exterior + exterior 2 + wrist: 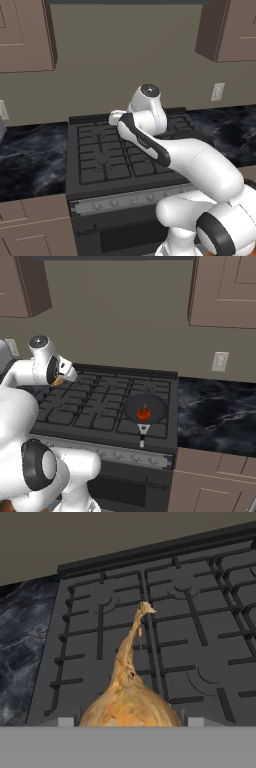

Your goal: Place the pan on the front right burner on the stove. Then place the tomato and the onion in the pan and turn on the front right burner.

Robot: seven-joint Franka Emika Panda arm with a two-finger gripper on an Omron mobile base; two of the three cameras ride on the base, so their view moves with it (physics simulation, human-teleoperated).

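Observation:
My gripper (129, 723) is shut on the onion (127, 704), a tan bulb whose thin tip points up the hand view, above the left half of the stove (200, 637). From the right base view the gripper (62, 379) hangs over the stove's back left grates, a sliver of onion (58, 382) showing under it. The pan (145, 407) sits on the front right burner (163, 427), handle toward the knobs. The red tomato (144, 414) lies inside the pan. In the left base view my arm covers the right side of the stove (100, 150).
Black marble counters flank the stove (220, 411) (30, 160). A silver strip of knobs (125, 456) runs along the stove's front. Brown wall cabinets (225, 291) hang above, and a wall outlet (219, 361) sits on the right.

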